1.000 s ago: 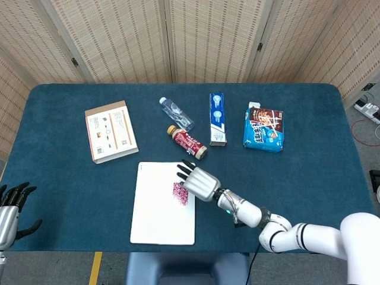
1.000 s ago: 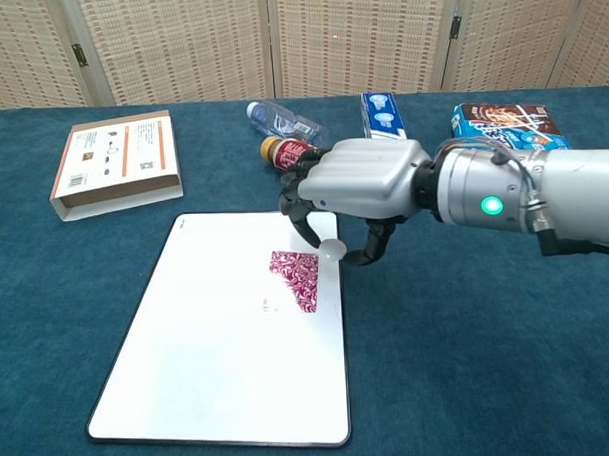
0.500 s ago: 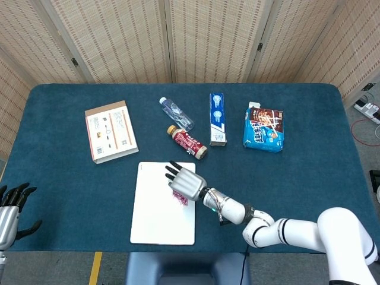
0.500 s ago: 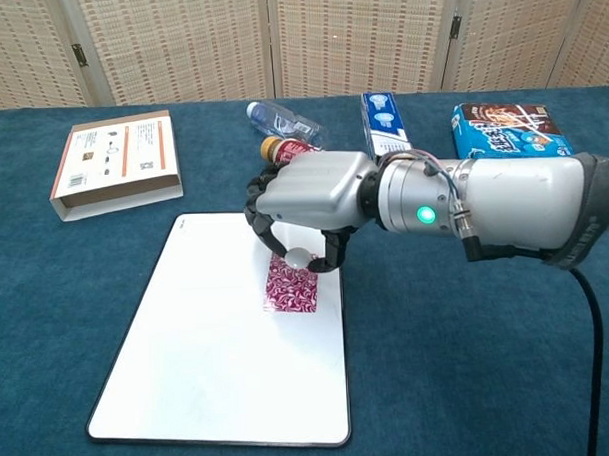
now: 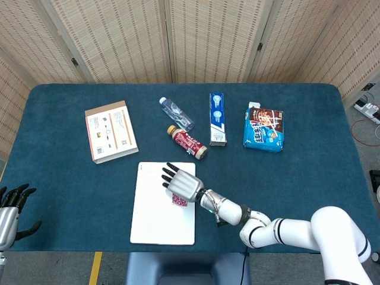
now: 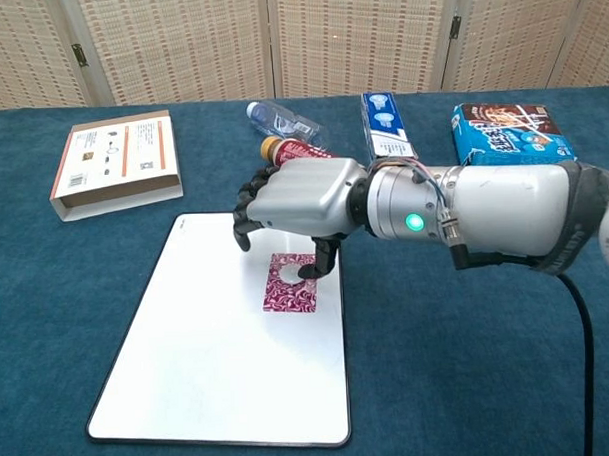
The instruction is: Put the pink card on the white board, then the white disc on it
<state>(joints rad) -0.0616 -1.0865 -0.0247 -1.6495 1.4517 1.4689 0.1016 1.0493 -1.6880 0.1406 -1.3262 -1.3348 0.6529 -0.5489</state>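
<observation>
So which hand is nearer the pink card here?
The right. The right hand hangs directly over the pink card on the white board; the left hand sits far off at the table's left edge.

On the blue worktop [image 5: 309, 178] a flat cardboard box [image 5: 110, 131] lay at the far left. A clear water bottle [image 5: 176, 113] lay on its side, near a brown drink bottle [image 5: 187, 142]. A blue toothpaste box [image 5: 217, 118] and a blue snack packet [image 5: 263, 130] lay further right.

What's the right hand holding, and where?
Apparently nothing: white disc lies on pink card, right hand above, thumb beside its edge; contact unclear.
</observation>
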